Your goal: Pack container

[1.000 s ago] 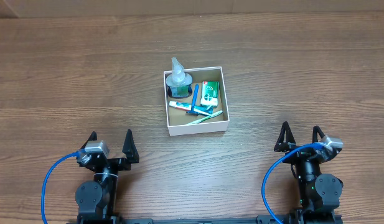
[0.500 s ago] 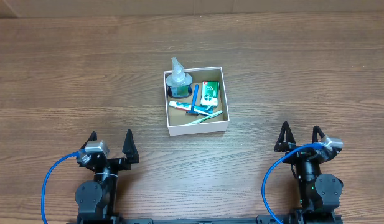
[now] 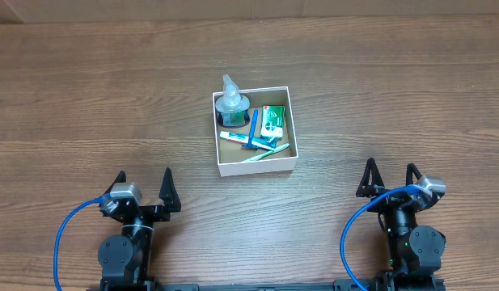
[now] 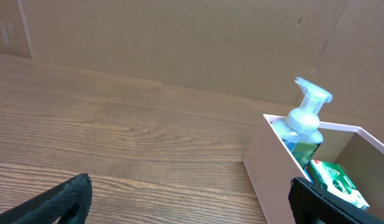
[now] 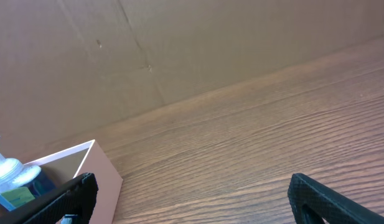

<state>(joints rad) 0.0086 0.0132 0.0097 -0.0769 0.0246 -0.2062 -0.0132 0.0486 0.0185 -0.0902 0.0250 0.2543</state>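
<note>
The square, shallow white cardboard container (image 3: 257, 168) with a brown inside sits on the wooden worktop (image 3: 87, 97), holding a clear pump bottle (image 3: 230, 103) in its far-left corner, a green-and-white carton (image 3: 272, 120) and a white toothpaste tube (image 3: 234, 137). Square, it has no long axis. The left gripper (image 3: 144, 179) rests off its near-left corner, somewhat nearer than the right gripper (image 3: 390, 170) off its near-right. Both are spread wide, holding nothing.
</note>
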